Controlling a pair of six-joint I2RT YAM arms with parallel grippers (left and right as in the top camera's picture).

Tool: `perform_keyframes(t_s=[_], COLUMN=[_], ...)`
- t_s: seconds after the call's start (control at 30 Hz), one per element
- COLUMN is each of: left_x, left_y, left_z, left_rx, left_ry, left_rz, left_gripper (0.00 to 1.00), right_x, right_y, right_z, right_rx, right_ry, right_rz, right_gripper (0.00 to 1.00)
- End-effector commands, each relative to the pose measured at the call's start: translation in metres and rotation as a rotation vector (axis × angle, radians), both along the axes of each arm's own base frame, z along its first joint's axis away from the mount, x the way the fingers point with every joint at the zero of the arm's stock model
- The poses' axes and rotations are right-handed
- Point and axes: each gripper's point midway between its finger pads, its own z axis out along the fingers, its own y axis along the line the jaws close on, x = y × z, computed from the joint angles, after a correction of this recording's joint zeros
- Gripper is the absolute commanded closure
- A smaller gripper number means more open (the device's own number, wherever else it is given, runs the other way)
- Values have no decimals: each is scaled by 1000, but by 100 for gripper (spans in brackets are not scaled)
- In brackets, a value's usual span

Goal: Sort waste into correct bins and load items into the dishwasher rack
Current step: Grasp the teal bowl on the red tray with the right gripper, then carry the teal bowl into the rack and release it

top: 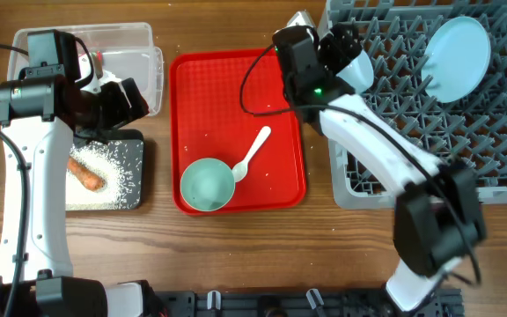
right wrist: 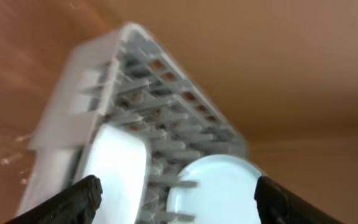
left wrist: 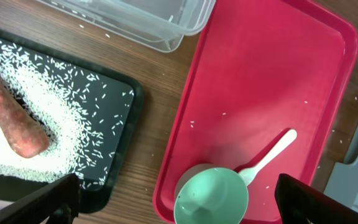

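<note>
Overhead: bowl (top: 207, 185) at four o'clock from left gripper (top: 133, 99); plate (top: 458, 57) at three o'clock from right gripper (top: 349, 42); both jaws apart.

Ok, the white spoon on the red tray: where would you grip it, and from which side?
Probably mid-handle, from straight above, jaws across its narrow width. The spoon lies flat on the red tray, so only a top approach reaches it. Its scoop end sits close against the bowl, while the handle has bare tray on both sides.

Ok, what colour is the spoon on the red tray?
The spoon is white, clearest in the left wrist view.
</note>
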Motion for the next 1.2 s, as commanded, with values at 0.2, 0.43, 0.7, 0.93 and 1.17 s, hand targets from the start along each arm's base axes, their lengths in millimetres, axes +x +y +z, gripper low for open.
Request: perform_keyframes(t_s=[0.2,0.43,0.7,0.93,1.17], left_x=[2,2,2,2,2], left_y=[-3,-3,-3,-3,-3], left_z=[1,1,1,1,1], left_rx=[-2,-2,-2,-2,-2], left_ry=[-5,-5,-5,-5,-5], left_rz=[-23,-23,-23,-23,-23], left_gripper=[0,0,0,0,0], right_x=[-166,-191,-210,-209,-200], right_y=[203,199,209,208,208], right_z=[-69,-138,-171,-173,-163], right_rx=[1265,1215,1114,1114,1138], right_ry=[895,934,866,846,826], right_rz=[269,-70,-208,-232,-225], right_gripper=[43,53,62,91,96])
